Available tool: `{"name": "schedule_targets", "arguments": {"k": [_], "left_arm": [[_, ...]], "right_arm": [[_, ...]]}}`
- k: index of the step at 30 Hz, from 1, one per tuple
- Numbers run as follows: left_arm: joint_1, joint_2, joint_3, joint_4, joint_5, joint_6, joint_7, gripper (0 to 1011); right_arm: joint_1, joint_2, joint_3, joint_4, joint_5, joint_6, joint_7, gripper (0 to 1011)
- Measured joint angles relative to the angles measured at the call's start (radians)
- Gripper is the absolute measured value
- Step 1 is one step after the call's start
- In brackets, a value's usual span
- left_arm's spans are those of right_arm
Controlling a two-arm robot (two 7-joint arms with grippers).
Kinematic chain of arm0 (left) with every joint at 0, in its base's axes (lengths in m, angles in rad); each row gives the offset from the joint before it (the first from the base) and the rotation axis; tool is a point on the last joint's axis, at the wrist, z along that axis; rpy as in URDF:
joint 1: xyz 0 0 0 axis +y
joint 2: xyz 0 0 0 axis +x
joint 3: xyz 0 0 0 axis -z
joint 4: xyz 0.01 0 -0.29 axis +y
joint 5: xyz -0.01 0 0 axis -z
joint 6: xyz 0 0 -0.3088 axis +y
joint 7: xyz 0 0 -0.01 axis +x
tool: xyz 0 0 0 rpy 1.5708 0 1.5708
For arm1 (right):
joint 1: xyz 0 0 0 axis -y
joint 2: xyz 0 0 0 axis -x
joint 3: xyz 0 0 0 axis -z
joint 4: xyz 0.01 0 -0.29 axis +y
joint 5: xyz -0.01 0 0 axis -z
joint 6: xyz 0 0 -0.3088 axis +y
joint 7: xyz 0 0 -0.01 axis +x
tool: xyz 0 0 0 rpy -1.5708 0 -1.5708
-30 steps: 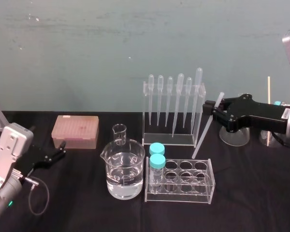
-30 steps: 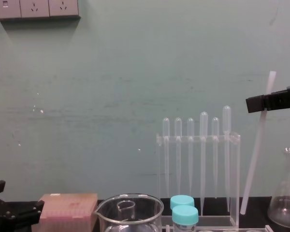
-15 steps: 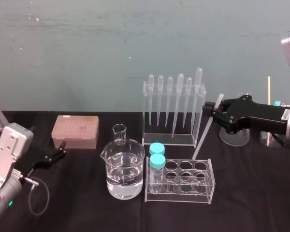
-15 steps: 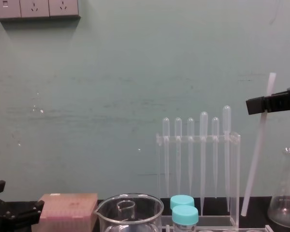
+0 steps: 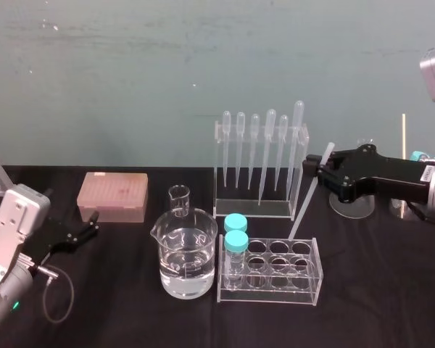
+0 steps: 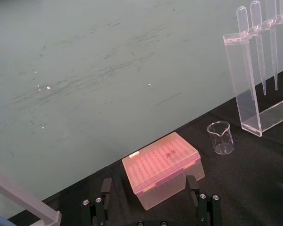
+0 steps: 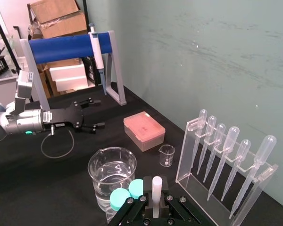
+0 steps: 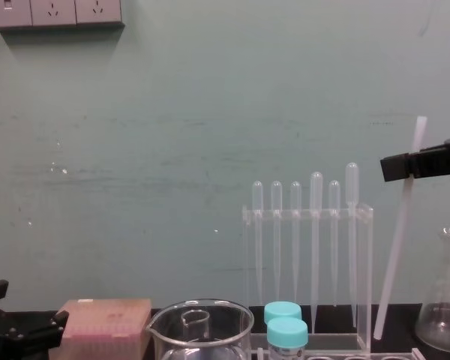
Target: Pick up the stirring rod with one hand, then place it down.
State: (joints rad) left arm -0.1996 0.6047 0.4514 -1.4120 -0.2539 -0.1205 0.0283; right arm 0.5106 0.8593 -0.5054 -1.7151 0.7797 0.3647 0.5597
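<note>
My right gripper [image 5: 323, 169] is shut on the stirring rod [image 5: 305, 202], a thin translucent-white rod. It holds the rod near its upper end, just right of the pipette rack [image 5: 261, 168]. The rod [image 8: 395, 253] hangs tilted, its lower tip angled toward the rack's base and close above the table. In the right wrist view the rod's top end [image 7: 156, 184] sticks up between the black fingers. My left gripper [image 5: 83, 233] rests low at the table's left, open and holding nothing, in front of the pink tip box [image 6: 161, 168].
A large beaker of water [image 5: 183, 255] and a small beaker [image 5: 179, 200] stand mid-table. A clear tube rack [image 5: 278, 272] with two blue-capped tubes lies below the rod's tip. A glass flask [image 5: 350, 204] sits behind my right gripper.
My right gripper has sunk slightly with the stirring rod, bringing its lower tip nearer the table. The left arm has not moved.
</note>
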Motion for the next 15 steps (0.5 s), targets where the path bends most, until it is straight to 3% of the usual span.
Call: {"name": "schedule_targets", "arguments": {"k": [15], "left_arm": [[0.0,0.0,0.0,0.0,0.0,0.0,0.0,1000]], "right_arm": [[0.009,-0.01,-0.014,0.015,-0.012,-0.001,0.009,72]]}}
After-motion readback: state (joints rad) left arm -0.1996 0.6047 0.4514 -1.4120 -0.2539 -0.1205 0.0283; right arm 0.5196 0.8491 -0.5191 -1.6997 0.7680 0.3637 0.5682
